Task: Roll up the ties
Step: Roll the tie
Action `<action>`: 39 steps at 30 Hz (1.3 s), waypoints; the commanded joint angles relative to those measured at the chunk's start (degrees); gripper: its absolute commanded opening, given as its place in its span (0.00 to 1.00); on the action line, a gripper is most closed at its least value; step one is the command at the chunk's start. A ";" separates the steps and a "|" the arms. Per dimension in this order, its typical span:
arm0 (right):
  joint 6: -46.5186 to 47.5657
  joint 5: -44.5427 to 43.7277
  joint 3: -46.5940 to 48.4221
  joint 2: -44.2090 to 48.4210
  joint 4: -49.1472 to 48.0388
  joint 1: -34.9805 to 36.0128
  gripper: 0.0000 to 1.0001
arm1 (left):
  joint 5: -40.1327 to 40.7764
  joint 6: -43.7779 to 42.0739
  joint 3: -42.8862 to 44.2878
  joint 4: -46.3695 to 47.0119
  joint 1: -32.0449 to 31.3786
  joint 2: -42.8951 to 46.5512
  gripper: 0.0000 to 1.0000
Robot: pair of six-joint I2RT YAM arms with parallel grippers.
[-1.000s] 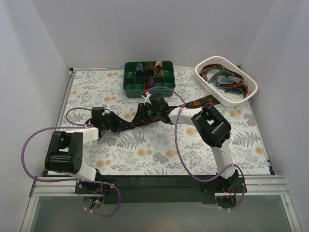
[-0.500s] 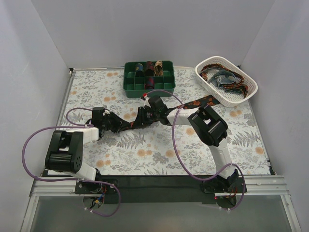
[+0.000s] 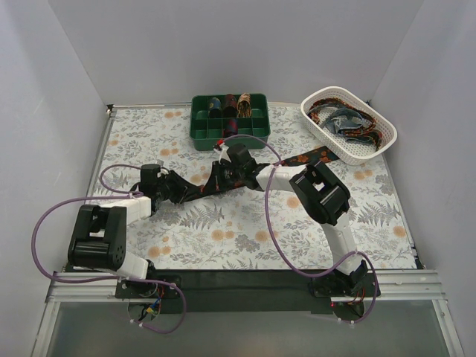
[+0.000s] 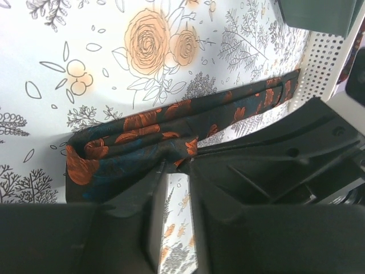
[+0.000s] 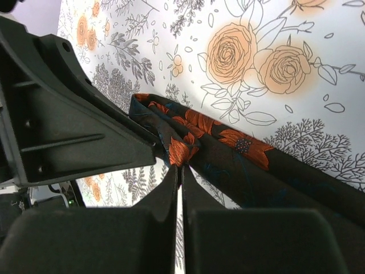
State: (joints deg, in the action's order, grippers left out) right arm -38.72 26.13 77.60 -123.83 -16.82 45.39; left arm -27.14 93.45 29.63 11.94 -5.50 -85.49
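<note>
White walls box in a floral-print worktop (image 3: 245, 230). The tie (image 4: 142, 137) lies slantwise across its middle, its folded end at the opening left claw (image 4: 178, 165). The right claw (image 5: 180, 168) is clamped on its edge beside that (the first turn, seemingly). The next move calls for winding inward under even tension. From above, the arms hide the fold.

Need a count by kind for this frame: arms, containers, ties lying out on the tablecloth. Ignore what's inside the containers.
Robot arms: 2 (left arm, right arm)
Green compartment tray: 1
White basket: 1
Necktie out on the tablecloth: 1
Total: 5
</note>
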 commanded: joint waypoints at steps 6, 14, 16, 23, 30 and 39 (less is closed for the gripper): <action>2.42 1.47 2.82 -1.06 0.29 -0.91 0.01 | 5.68 -7.92 5.96 -9.30 -0.22 7.97 0.44; 4.18 1.73 3.17 -1.94 2.05 -2.32 0.01 | 9.38 -13.64 6.94 -16.34 0.93 9.47 0.56; 4.61 1.99 3.52 -2.55 2.49 -2.41 0.01 | 9.47 -14.08 6.50 -16.86 1.28 8.94 0.56; 6.28 2.00 4.22 -3.96 4.69 -2.49 0.01 | 7.89 -15.31 6.14 -16.60 1.72 4.82 0.56; 8.13 1.82 4.57 -4.40 6.36 -2.50 0.01 | 4.90 -14.79 5.44 -14.85 1.72 1.74 0.52; 8.75 3.05 4.84 -4.05 6.71 -2.32 0.01 | 2.53 -12.94 3.51 -10.10 1.72 -1.25 0.48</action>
State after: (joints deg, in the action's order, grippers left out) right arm -31.57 28.60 80.90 -127.13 -12.36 42.87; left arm -23.57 80.16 34.50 -0.75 -4.03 -86.17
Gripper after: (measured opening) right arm 0.021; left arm 0.472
